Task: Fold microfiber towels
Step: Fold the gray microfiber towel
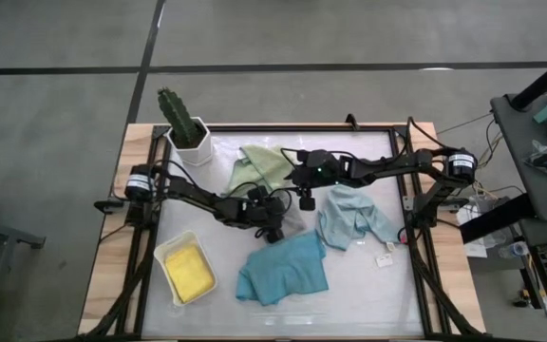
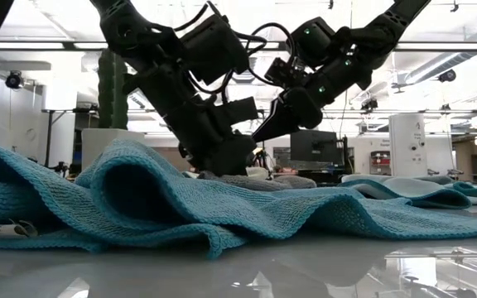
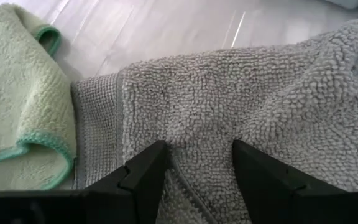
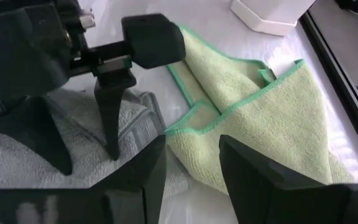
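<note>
The left gripper (image 1: 272, 231) is down in the middle of the table, on the grey towel (image 3: 241, 106). In the left wrist view its two dark fingers (image 3: 146, 171) stand apart and press into the grey pile, with a ridge of the cloth rising between them; they are partly open and not pinching it, and the cloth is not lifted off the table. The right gripper (image 1: 306, 199) hangs just beside it, a little above the table, over the place where the grey towel meets the sage green towel (image 4: 247, 112). Its fingers (image 4: 247, 168) are partly open, with a clear gap, and nothing is between them. The sage green towel lies crumpled near the white pot with the cactus (image 1: 184, 125). The pale blue towel (image 1: 351, 217) lies crumpled on the right side, the teal towel (image 1: 285, 269) near the front edge, and the yellow towel (image 1: 188, 270) lies in the white tray (image 1: 164, 253) at the front left.
</note>
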Available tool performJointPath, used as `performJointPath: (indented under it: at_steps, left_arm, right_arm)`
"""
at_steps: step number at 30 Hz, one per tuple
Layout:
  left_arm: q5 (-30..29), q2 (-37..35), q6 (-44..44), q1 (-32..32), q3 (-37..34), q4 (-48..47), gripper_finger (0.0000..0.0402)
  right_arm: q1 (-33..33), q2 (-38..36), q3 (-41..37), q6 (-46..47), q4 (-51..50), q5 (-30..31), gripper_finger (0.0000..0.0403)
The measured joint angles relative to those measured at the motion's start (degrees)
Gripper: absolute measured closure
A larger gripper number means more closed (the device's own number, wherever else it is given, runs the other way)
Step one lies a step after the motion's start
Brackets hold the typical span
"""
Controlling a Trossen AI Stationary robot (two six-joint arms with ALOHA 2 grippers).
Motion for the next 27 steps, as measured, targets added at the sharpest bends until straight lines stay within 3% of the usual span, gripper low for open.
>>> performJointPath:
  at_steps: [13, 18, 23, 25, 27]
  left_arm:
    - [0.2, -7.2, -2.7, 0.0, -0.3, -15.8, 0.0228]
    - [3.3, -9.7, 1.6, -0.4, -0.9, -11.6, 0.0234]
    - [6.2, -9.7, 3.5, -0.5, -1.0, -10.9, 0.0264]
    - [6.2, -9.6, 3.3, -0.4, -1.1, -12.9, 0.0277]
    - [4.7, -9.6, 3.3, -0.3, -1.3, -15.0, 0.0288]
  right_arm:
    - [-0.1, 0.0, 0.0, -1.1, -4.1, 0.0, 0.0264]
    - [-0.1, 0.0, 0.0, -1.7, -5.2, 0.0, 0.0264]
    - [-0.1, 0.0, 0.0, -2.1, -5.2, -0.1, 0.0264]
    - [-0.1, 0.0, 0.0, -1.6, -5.0, -2.0, 0.0264]
    - [-0.1, 0.1, 0.0, -1.5, -4.0, -7.8, 0.0264]
